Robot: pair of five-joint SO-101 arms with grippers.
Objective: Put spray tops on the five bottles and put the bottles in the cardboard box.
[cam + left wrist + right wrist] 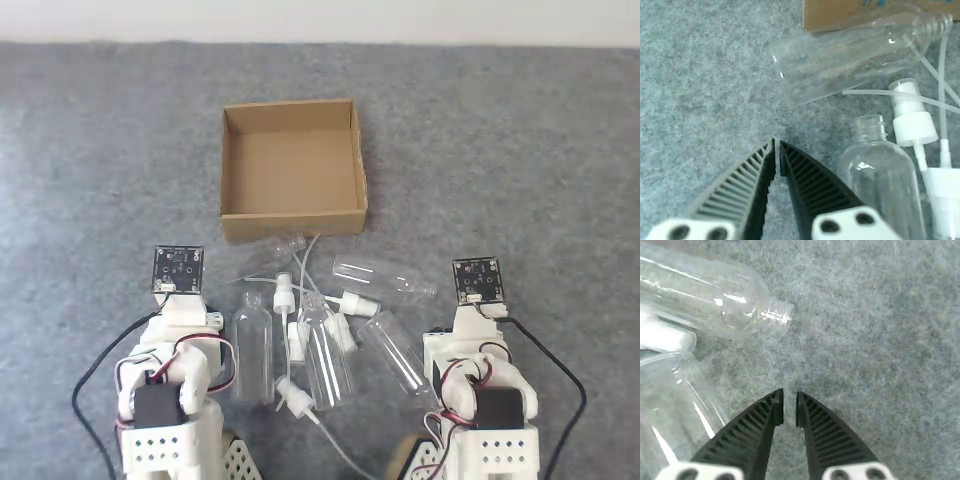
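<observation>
Your grey carpeted desk (520,150) carries the open brown cardboard box (292,222) at its far middle, well ahead of both arms. Between the arms and short of the box, five clear plastic bottles (325,355) lie on their sides in a loose cluster. The farthest bottle (850,60) lies just beside the box's near wall. White spray tops (283,290) with thin dip tubes lie scattered among them, some touching bottles, none screwed on. Your left pincer (777,145) hangs over bare carpet beside the cluster, its black ribbed fingers pressed almost together on nothing. Your right pincer (789,395) hangs likewise on the other side, fingers a slit apart and gripping nothing, near a threaded-neck bottle (715,295).
</observation>
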